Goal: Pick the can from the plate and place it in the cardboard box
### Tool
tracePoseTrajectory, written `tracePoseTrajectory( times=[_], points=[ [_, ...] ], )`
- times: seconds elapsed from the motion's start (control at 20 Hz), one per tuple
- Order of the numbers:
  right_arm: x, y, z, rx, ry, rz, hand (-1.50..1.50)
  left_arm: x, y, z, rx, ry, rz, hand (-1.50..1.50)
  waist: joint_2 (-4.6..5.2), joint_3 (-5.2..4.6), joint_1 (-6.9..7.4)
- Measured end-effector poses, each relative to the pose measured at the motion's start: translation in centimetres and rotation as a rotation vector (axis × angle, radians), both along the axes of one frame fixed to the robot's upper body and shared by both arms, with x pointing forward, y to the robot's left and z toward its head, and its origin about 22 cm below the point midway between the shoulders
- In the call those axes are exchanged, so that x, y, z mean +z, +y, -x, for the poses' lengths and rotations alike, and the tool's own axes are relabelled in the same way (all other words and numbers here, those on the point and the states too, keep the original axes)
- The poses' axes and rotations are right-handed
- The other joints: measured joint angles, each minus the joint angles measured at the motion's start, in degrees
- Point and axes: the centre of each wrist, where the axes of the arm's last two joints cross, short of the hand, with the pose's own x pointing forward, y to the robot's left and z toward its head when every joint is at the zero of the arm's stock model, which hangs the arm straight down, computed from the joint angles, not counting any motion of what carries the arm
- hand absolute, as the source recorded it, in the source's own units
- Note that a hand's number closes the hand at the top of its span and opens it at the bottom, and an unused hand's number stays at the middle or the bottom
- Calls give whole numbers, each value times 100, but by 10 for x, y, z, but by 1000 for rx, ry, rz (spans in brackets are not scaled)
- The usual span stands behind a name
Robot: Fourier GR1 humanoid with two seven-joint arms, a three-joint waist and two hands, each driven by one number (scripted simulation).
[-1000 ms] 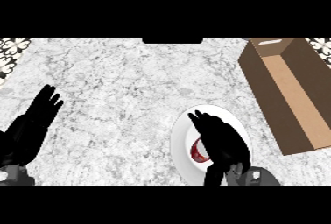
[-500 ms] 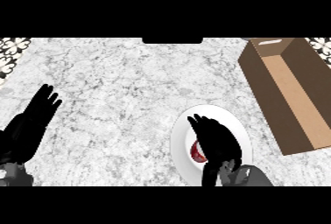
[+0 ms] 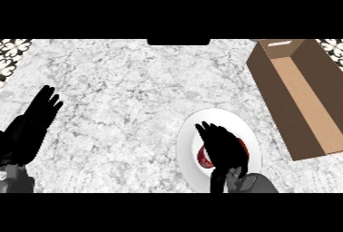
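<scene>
While the left hand (image 3: 32, 129) is held open and idle at the left edge, the right hand (image 3: 224, 147) is laid over the red can (image 3: 203, 157) on the white plate (image 3: 191, 140), fingers extended and not yet closed. A misplaced grasp could roll the can off the plate. At right, the cardboard box (image 3: 303, 97) is seen open, nothing visible inside.
</scene>
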Motion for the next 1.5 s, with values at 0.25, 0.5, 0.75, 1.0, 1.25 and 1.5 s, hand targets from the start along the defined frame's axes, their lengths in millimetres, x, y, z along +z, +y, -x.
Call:
tracePoseTrajectory(
  times=[0.25, 0.5, 0.75, 1.0, 1.25, 1.5],
  points=[
    [-9, -6, -9, -6, 0, -5, 150, 9, -11, 3, -5, -2, 9, 0, -1, 0, 10],
    [-10, -4, -10, 42, -58, -30, 150, 6, -9, 2, -5, -4, 7, 0, 1, 1, 6],
    [-15, -5, -18, 72, -89, -41, 150, 4, -11, 4, -2, 4, 9, 0, 0, 1, 9],
    [-11, -13, -64, -146, -121, -22, 150, 8, -14, 4, -14, -6, 3, 0, 34, 2, 91],
    [-2, -24, -116, -393, -139, 5, 150, 8, -17, 5, -36, -14, 7, 0, 74, 3, 215],
    [9, -14, -153, -487, -217, 54, 150, 10, -21, 3, -40, -9, 7, 0, 63, 3, 200]
  ],
)
